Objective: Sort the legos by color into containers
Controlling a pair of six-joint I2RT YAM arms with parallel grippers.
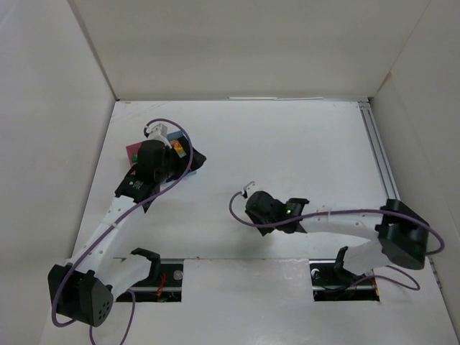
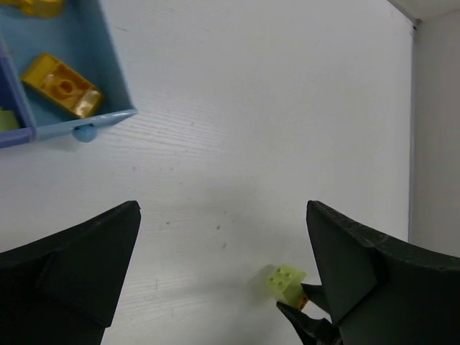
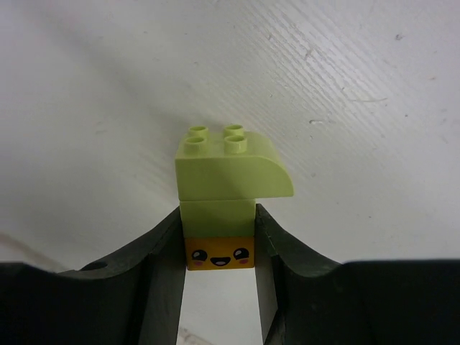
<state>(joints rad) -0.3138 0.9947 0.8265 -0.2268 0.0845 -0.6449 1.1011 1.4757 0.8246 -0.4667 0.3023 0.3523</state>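
The white worktop (image 1: pixel 287 144) carries the containers (image 2: pixel 92 43). Two blue compartments show in the left wrist view, the end one holding two orange legos (image 2: pixel 61 85). The left end effector (image 2: pixel 223 215) gapes wide above the worktop. The right end effector (image 3: pixel 219 233) is clamped on one stack (image 3: pixel 226 172): two light-green bricks over one orange face brick.

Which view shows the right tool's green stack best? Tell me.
Right wrist: the green stack sits large and centred, clamped by the right tool. Top external hides it beneath that tool; left wrist shows a tiny brick, possibly the same.
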